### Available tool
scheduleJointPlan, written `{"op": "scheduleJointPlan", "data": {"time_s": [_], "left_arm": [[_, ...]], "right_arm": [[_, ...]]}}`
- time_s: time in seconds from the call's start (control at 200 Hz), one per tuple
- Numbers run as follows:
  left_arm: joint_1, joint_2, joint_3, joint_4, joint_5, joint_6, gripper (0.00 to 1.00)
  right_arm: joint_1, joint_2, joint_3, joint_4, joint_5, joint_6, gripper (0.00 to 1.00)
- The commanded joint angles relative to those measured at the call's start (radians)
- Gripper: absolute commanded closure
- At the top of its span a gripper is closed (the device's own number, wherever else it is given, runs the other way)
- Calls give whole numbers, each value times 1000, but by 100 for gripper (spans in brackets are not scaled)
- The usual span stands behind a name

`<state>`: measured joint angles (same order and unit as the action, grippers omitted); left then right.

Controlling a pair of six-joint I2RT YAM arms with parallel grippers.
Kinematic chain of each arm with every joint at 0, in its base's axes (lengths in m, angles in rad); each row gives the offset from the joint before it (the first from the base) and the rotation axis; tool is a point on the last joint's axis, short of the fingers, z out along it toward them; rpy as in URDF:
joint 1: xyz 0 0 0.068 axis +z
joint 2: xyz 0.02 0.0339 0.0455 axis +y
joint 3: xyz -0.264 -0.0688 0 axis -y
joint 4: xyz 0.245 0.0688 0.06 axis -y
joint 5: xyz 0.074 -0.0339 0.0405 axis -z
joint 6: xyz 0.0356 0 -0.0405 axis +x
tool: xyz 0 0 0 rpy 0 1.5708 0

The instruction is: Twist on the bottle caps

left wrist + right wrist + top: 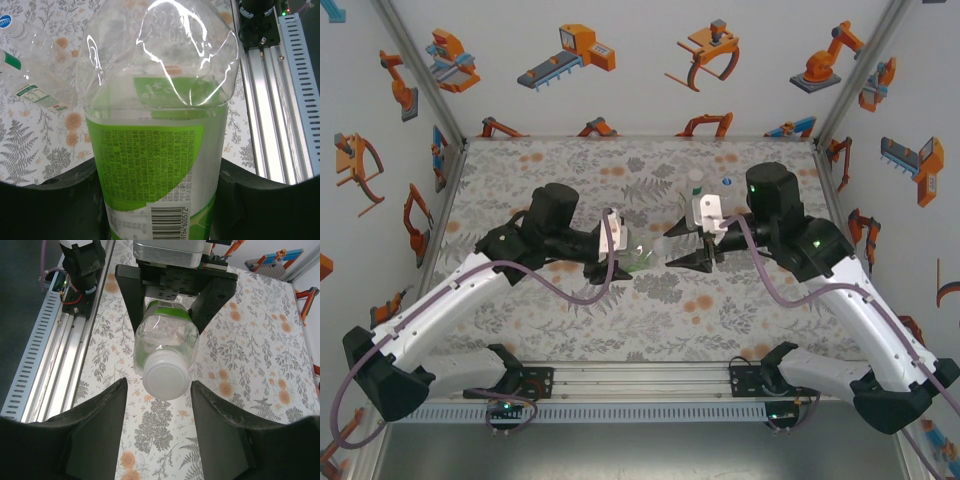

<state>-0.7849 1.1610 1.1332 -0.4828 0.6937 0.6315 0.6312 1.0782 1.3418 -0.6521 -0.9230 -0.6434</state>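
My left gripper (157,200) is shut on a clear bottle with a white-and-green label (150,150), gripping the labelled body between its black fingers (50,200). The bottle (642,260) is held tilted above the table, its neck towards the right arm. A white cap (166,375) sits on the bottle's mouth, facing the right wrist camera. My right gripper (159,384) is open, one finger (100,430) on each side of the cap and a gap on both sides. In the top view the two grippers meet at mid-table, left (623,255) and right (686,246).
Two more clear bottles (698,185) (725,186) stand at the back of the table behind the right gripper. In the left wrist view they show at the upper left, one with a blue-topped cap (5,21). The aluminium base rail (75,340) runs along the near edge.
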Motion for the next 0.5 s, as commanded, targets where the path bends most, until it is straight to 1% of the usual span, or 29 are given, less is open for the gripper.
{"op": "scheduleJointPlan", "data": {"time_s": [0.0,0.27,0.496], "left_arm": [[-5,13,37,-16,44,-15,100],[-5,19,42,-27,44,-1,100],[-4,21,42,-26,41,7,100]], "right_arm": [[11,-21,-13,72,0,20,50],[13,-20,-12,106,3,41,53],[13,-17,-10,89,2,50,57]]}}
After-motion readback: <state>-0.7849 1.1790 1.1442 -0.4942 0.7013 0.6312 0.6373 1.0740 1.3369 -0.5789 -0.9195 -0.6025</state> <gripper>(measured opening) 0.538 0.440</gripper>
